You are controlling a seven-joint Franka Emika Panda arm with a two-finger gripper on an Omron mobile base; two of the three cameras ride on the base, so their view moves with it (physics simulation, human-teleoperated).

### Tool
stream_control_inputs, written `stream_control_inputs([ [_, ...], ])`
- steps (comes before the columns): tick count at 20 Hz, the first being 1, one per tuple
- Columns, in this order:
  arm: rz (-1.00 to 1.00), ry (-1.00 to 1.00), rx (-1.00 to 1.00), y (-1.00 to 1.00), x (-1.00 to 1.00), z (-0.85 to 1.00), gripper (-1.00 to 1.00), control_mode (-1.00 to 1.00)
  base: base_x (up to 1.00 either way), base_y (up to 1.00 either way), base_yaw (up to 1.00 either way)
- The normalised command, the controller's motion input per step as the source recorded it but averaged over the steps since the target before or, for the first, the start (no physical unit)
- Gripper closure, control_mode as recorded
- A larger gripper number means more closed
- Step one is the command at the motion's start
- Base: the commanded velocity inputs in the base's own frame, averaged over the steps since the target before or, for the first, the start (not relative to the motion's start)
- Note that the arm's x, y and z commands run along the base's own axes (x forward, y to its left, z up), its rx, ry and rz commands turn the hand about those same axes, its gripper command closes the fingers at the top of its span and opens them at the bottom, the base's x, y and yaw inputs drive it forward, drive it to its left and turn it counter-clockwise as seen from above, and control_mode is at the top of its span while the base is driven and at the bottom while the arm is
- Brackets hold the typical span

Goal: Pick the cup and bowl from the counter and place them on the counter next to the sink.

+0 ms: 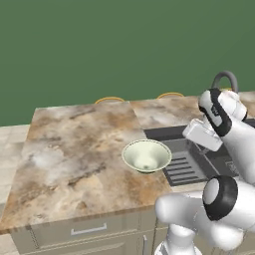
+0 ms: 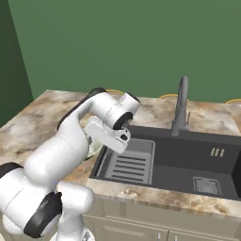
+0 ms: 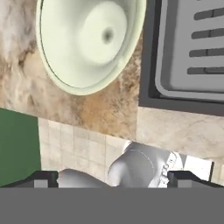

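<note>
**Hovering with jaws wide over the sink's edge**

Standing fully apart, the jaws of the gripper (image 3: 112, 178) hold nothing and touch nothing; the two dark fingertips (image 3: 41, 178) sit at opposite sides of the hand view with bare space between them. Beneath the hand lies the strip of counter (image 1: 74, 159) between bowl and basin. The white hand hangs above the sink's (image 2: 188, 160) left part, over the ribbed drain section (image 2: 129, 164), with the forearm bent down from a raised elbow (the arm folds back toward the base).

The bowl (image 1: 146, 155) sits upright on the marbled counter, just beside the sink's left rim, its glossy inside showing in the hand view. The curved tap (image 2: 181, 106) stands behind the basin.
</note>
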Motion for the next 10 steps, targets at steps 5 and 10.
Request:
stream_control_inputs([
  [5, 0.09, -0.17, -0.05, 0.37, -0.35, 0.45, -1.00, -1.00, 0.00, 0.00, 0.00],
  [10, 0.01, -0.18, 0.00, 0.35, -0.07, 0.41, -1.00, -1.00, 0.00, 0.00, 0.00],
])
